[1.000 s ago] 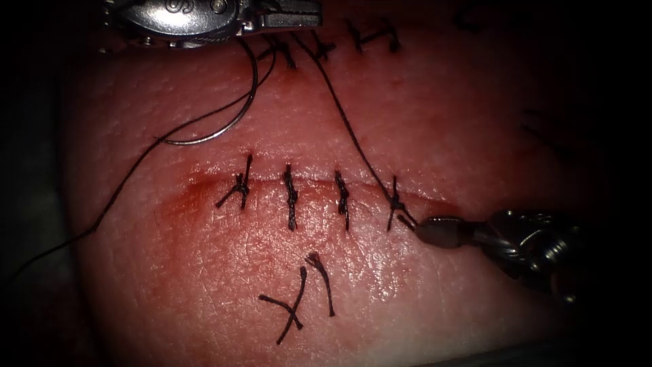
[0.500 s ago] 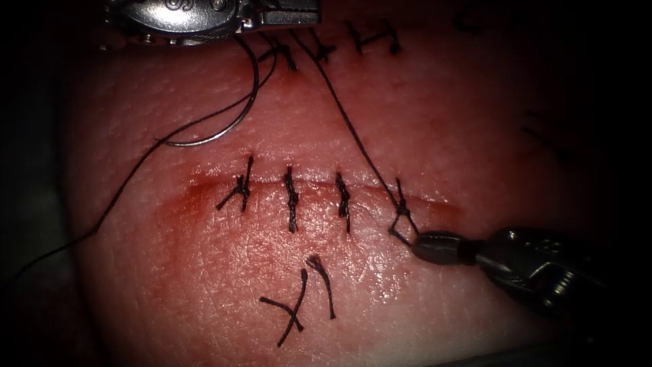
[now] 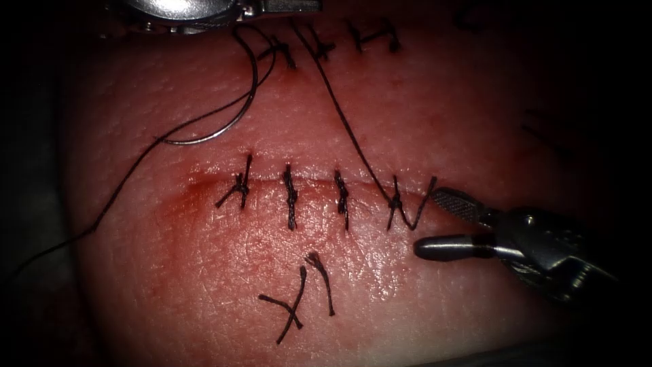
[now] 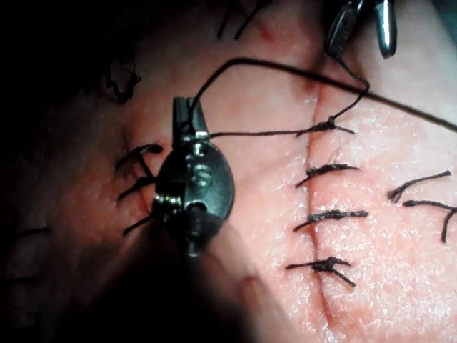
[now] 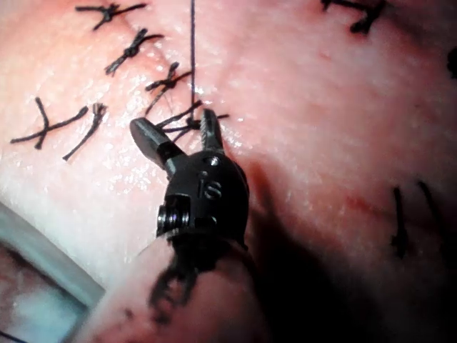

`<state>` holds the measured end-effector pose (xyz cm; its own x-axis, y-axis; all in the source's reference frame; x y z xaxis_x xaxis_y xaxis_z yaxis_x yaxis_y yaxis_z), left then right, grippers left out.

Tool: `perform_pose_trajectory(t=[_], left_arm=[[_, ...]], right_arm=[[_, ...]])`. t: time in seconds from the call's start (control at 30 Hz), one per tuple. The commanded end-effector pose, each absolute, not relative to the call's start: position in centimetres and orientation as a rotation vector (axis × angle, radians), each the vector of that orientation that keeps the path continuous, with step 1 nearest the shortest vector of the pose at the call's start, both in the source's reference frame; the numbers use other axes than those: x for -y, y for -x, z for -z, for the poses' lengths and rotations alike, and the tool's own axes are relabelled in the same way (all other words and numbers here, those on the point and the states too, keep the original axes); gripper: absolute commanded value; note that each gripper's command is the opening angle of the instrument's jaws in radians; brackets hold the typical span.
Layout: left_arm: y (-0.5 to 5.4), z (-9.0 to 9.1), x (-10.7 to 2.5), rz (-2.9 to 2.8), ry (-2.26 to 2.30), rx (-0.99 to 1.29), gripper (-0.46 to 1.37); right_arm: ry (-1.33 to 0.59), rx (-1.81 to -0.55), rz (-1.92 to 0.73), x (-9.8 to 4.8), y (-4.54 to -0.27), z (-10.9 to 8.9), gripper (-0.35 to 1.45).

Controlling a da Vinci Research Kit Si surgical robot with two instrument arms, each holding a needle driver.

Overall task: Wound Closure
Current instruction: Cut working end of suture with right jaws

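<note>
1. My right tool (image 3: 435, 221): jaws spread, grasping nothing, straddling the free tail at the rightmost knot, right end of the cut (image 3: 319, 185).
2. My left tool (image 3: 272, 8), at the tissue's (image 3: 441, 109) far edge: clamped on the thin black thread (image 3: 343, 122).
3. Curved steel needle (image 3: 234, 122): lying loose on the tissue above the cut's left end, not in it.
4. Handling, my guess: thread limp and light, grip near the knot; needle stiff and slippery, grip mid-curve.

The right tool (image 3: 424, 221), whose jaws a second ago pinch the short thread tail (image 3: 426, 194) at the rightmost knot (image 3: 395, 202), now has its jaws spread apart just right of that knot, holding nothing. The freed tail stands up beside the knot. The left tool (image 3: 272, 8) has drawn back farther from the knot, the long thread (image 3: 339, 115) running with it.
</note>
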<state>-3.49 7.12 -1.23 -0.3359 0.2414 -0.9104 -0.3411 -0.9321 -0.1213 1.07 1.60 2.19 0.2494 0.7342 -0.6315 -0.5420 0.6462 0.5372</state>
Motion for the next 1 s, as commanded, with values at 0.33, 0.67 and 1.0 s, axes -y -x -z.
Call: perform_pose_trajectory(t=[0.33,0.67,1.0], left_arm=[[3.50,1.36,-7.15,-2.317,1.548,-0.133,-0.35],[3.54,1.37,-7.15,-2.313,1.544,-0.135,-0.35],[3.55,1.37,-7.17,-2.318,1.543,-0.136,-0.35]], right_arm=[[-0.126,-0.886,-0.907,-2.05,-0.64,-2.11,1.13],[-0.125,-0.886,-0.877,-2.35,-0.74,-2.36,1.17],[-0.138,-0.948,-0.822,-2.02,-1.32,-2.66,1.14]])
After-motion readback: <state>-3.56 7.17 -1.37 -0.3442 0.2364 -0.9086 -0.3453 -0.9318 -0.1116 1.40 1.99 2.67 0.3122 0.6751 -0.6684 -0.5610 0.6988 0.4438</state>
